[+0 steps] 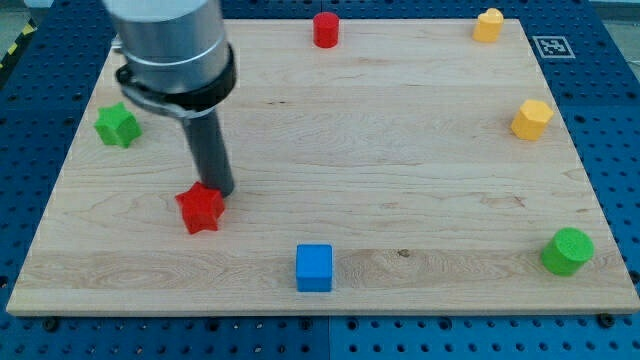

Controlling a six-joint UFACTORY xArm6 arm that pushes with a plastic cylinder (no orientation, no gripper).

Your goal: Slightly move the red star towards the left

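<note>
The red star (200, 209) is sitting near the board's (400, 150) lower left, with my tip (221, 190) touching its upper-right edge. No jaws here, only a rod. The star is looking light, stiff and slippery; pushing its right side squarely should stop it spinning.

Carried on the wooden bench (400, 150) are a red star (200, 209), green star (117, 125), red cylinder (326, 29), blue cube (314, 267), green cylinder (567, 250) and two yellow blocks (488, 24) (532, 119).
</note>
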